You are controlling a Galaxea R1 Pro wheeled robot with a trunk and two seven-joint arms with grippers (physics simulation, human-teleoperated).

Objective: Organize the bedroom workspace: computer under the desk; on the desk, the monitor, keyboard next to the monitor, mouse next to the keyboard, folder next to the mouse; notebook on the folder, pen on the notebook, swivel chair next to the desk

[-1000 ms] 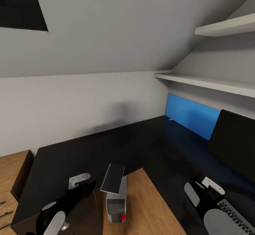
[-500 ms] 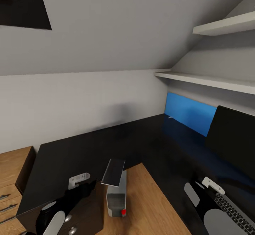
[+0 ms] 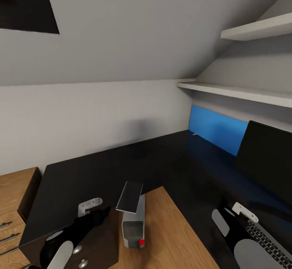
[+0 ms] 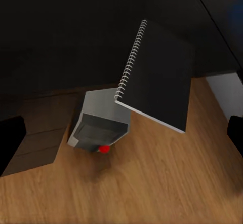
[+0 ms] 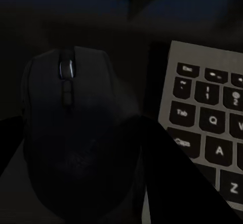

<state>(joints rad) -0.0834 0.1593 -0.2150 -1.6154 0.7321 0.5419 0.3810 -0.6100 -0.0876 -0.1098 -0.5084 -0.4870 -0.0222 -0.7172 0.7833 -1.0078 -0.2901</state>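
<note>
Monitor point(image 3: 267, 159), keyboard point(image 5: 212, 127), mouse point(image 5: 71, 133) on surface point(image 3: 121, 167); notebook point(image 4: 159, 77), folder, pen left. Claws' grip: can't tell.

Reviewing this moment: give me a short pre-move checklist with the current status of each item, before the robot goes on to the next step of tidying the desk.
1. Monitor on the desk: ok, it stands at the desk's right end.
2. Keyboard on the desk near the monitor: ok, it lies in front of the screen.
3. Mouse next to the keyboard: ok, the right wrist view shows it lying just beside the keys.
4. Right gripper free of the mouse: cannot tell, its dark fingers blend into it.
5. Computer under the desk: ok, it stands on the wooden floor, partly beneath the desk's edge.
6. Notebook reachable: ok, it lies tilted on the desk's edge, below the left gripper.
</note>
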